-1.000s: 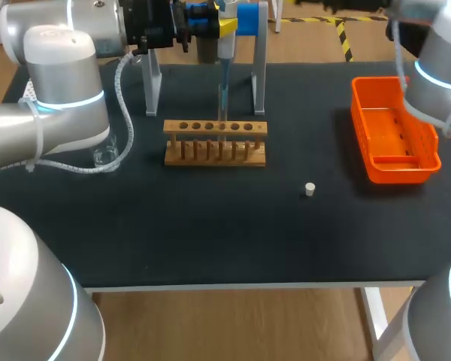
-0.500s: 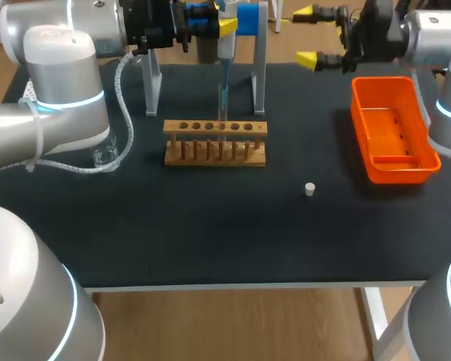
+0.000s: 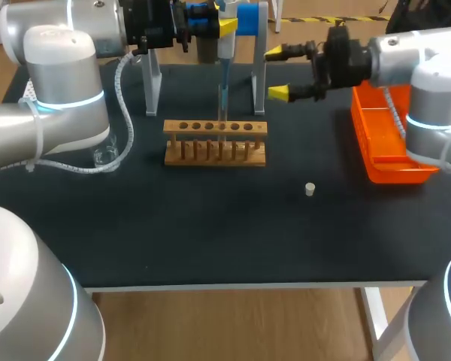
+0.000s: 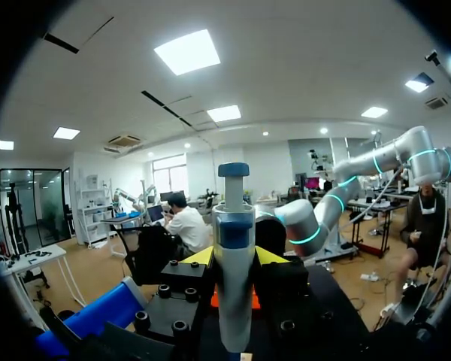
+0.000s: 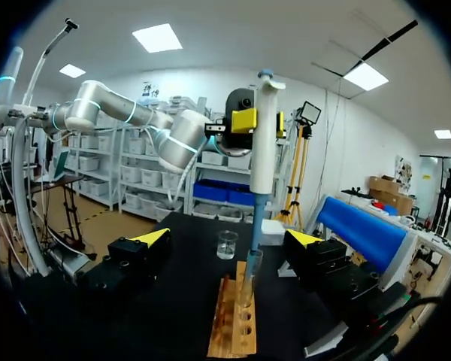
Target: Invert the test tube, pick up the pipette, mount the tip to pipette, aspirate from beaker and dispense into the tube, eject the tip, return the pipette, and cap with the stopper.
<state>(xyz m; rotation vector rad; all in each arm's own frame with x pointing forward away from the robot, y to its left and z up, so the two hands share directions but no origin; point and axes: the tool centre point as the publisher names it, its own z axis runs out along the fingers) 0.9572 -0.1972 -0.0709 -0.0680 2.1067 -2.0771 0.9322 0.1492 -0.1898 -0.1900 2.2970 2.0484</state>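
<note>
We can read no text, label, number or sign in any of these views.
</note>
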